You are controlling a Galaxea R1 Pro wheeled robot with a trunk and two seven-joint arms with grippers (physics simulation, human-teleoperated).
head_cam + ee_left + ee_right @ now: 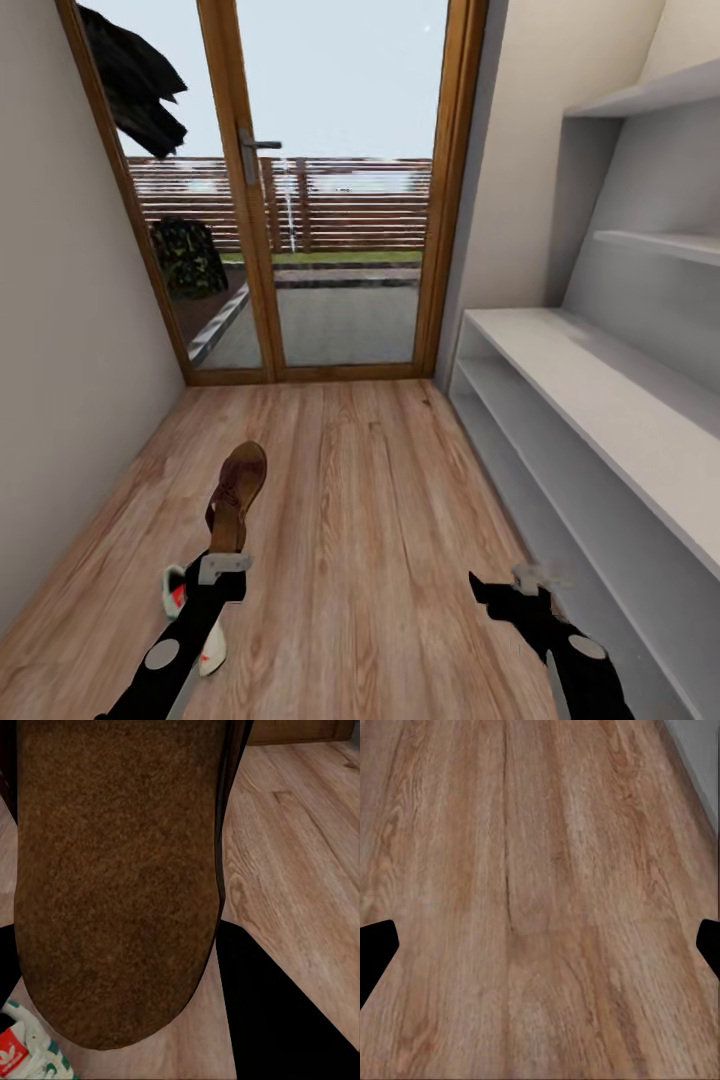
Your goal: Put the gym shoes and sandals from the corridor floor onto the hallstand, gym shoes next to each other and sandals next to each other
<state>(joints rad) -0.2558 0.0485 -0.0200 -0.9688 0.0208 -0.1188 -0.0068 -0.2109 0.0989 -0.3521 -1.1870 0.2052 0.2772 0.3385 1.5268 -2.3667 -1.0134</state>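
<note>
My left gripper [225,566] is shut on the heel end of a brown sandal [238,492], which it holds off the corridor floor [360,520] with the toe pointing toward the door. In the left wrist view the sandal's rough brown sole [112,870] faces the camera. One white gym shoe [190,620] with a red tongue label lies on the floor under my left arm, and its tongue [22,1050] shows past the sole. My right gripper [510,586] hangs open over bare planks, its fingertips [375,949] wide apart. The pale grey hallstand [600,400] runs along the right wall.
A glazed wooden door [330,200] closes the corridor's far end. A plain wall [70,380] bounds the left side. The hallstand's base [701,750] lies close to my right gripper. Open flooring stretches between the two arms and up to the door.
</note>
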